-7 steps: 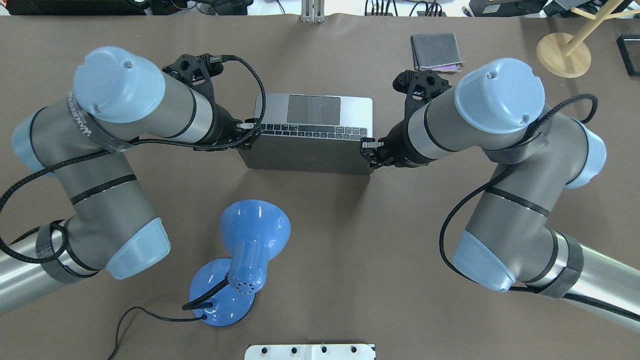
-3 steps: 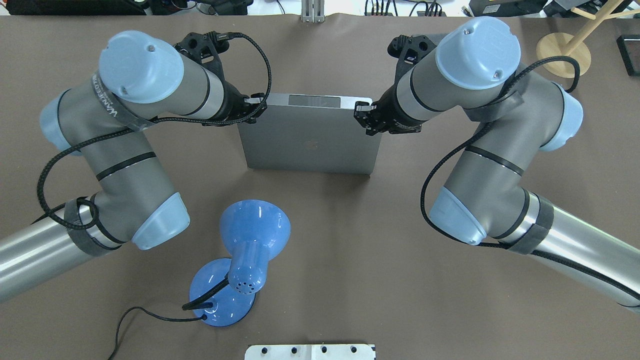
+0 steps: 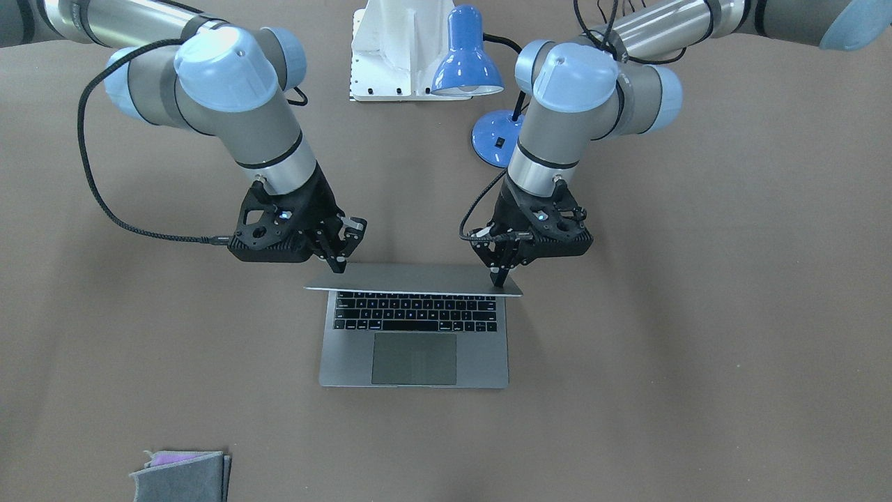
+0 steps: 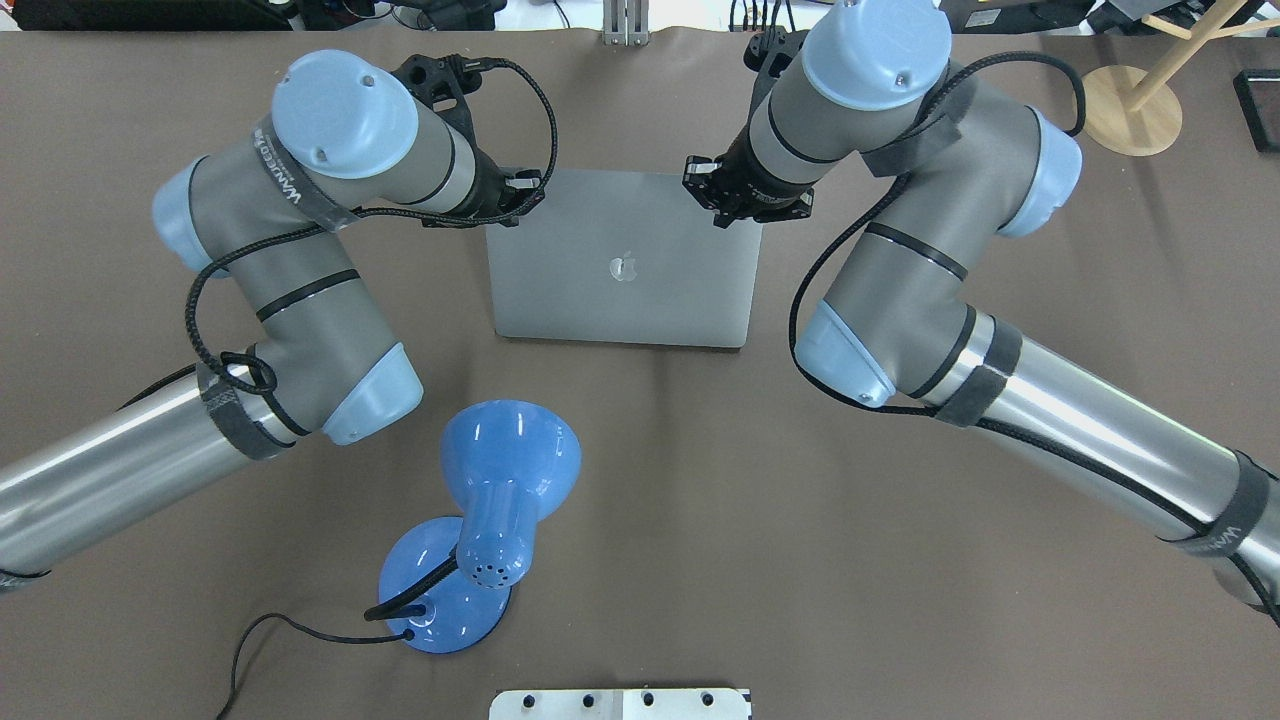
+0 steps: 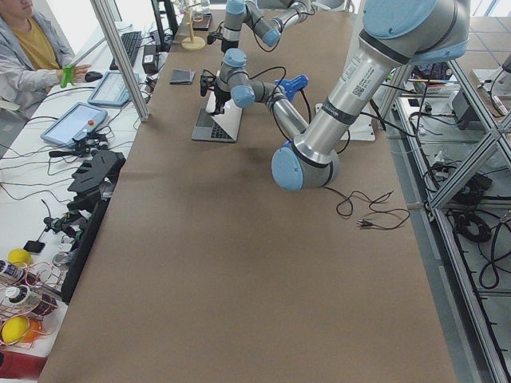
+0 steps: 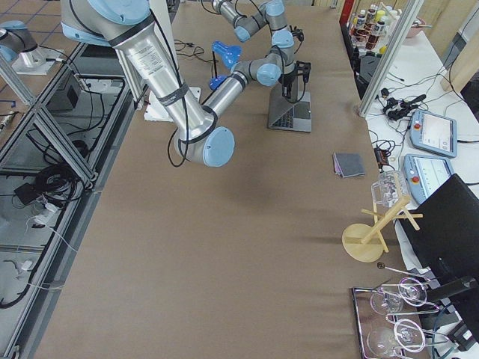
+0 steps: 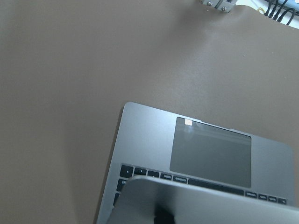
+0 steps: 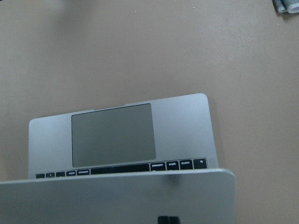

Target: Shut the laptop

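Note:
The space-grey laptop [image 4: 620, 300] lies mid-table, trackpad edge away from me. Its lid [image 3: 414, 279] leans low over the black keys and is still ajar; the overhead view shows its back with the apple logo. My left gripper [image 4: 527, 192] is shut and presses on the lid's far left corner; it also shows in the front view [image 3: 499, 277]. My right gripper [image 4: 716, 198] is shut and presses on the far right corner [image 3: 339, 263]. Both wrist views show the lid [image 7: 210, 205] [image 8: 117, 200] above the trackpad.
A blue desk lamp [image 4: 505, 470] stands close behind the laptop on my side, its cable trailing left. A folded grey cloth [image 3: 182, 475] lies at the far right of the table. A wooden stand [image 4: 1125, 105] is at the far right corner.
Both grippers have moved away from me and down, pushing the lid from upright to low over the keyboard. The keys and trackpad no longer show from overhead.

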{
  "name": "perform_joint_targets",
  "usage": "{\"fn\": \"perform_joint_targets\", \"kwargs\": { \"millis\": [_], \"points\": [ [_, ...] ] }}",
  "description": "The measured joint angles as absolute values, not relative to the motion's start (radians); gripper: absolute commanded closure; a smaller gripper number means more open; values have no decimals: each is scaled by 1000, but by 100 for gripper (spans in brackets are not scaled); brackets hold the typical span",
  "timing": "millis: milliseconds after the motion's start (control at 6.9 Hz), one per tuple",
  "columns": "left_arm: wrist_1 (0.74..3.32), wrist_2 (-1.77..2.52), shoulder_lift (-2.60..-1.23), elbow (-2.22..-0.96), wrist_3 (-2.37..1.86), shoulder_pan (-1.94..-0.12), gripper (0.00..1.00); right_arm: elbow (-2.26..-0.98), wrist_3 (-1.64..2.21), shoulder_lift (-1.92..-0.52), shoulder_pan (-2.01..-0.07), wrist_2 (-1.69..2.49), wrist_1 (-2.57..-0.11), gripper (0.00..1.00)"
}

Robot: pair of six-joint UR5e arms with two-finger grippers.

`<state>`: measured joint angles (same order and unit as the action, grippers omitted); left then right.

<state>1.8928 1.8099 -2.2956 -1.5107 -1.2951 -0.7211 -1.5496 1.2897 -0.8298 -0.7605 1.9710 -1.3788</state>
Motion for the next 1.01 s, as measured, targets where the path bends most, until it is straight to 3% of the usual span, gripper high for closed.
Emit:
{"fn": "perform_joint_targets", "kwargs": {
  "millis": [580,1014],
  "points": [
    [2066,1814,-2416,-1162,-1246,-731,100,-1222,1272,-710,-785,2012,-1258,100],
    [2099,1827,-2436,-1103,-1243,-729,100,-1119,1263,-691,-787,2049,-1206,100]
  ]
}}
